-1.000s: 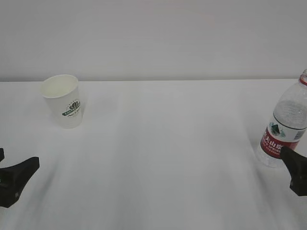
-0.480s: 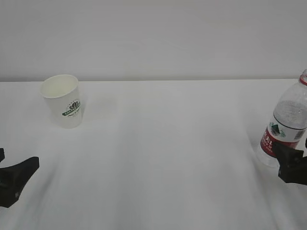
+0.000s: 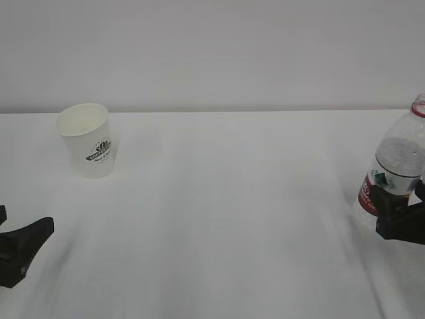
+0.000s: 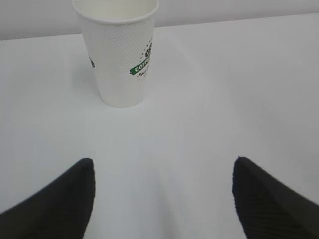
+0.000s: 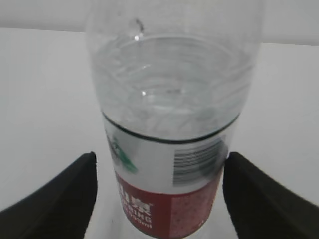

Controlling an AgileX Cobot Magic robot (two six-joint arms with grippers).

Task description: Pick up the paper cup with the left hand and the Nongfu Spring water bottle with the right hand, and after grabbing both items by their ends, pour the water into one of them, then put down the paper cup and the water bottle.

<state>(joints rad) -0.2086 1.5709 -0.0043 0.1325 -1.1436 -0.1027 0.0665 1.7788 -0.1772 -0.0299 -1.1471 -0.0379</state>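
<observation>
Over the last second I have moved the right tool (image 3: 398, 216) in around the Nongfu Spring water bottle (image 3: 396, 169), far right on the table (image 3: 232, 199); its jaws stand spread either side of the label, contact not confirmed. Grasp is imminent. The left tool (image 4: 162, 199) has barely moved, spread wide, well short of the paper cup (image 3: 86, 139) at far left. The bottle's top is just in view, and I can see that it is uncapped.
</observation>
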